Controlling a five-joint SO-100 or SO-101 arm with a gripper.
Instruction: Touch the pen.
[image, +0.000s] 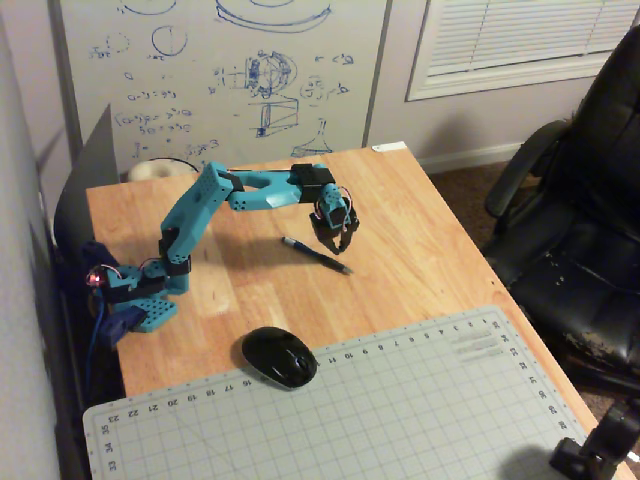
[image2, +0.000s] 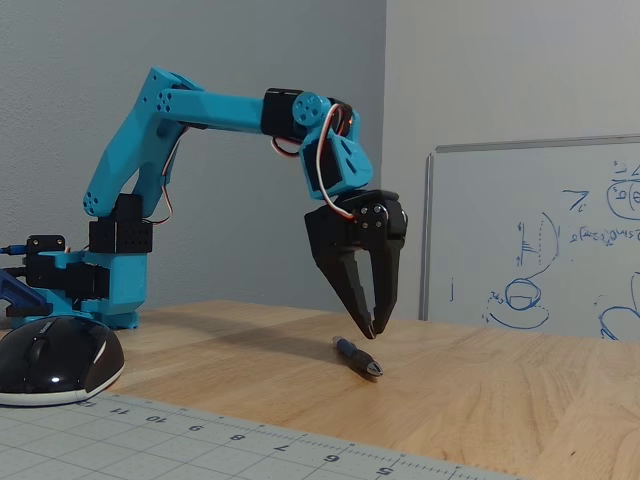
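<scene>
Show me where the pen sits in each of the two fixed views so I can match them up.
High fixed view: the pen lies diagonally on the wooden table near picture centre, just below-left of the gripper.
Low side fixed view: the pen lies on the table below the gripper, pale tip toward the camera.
Shared landmark: the black mouse, at the left edge in the side view.

Wooden counter carries: pen lying flat near the middle, black mouse towards the front, gridded cutting mat over the front edge, blue arm base at left w/ cable.
</scene>
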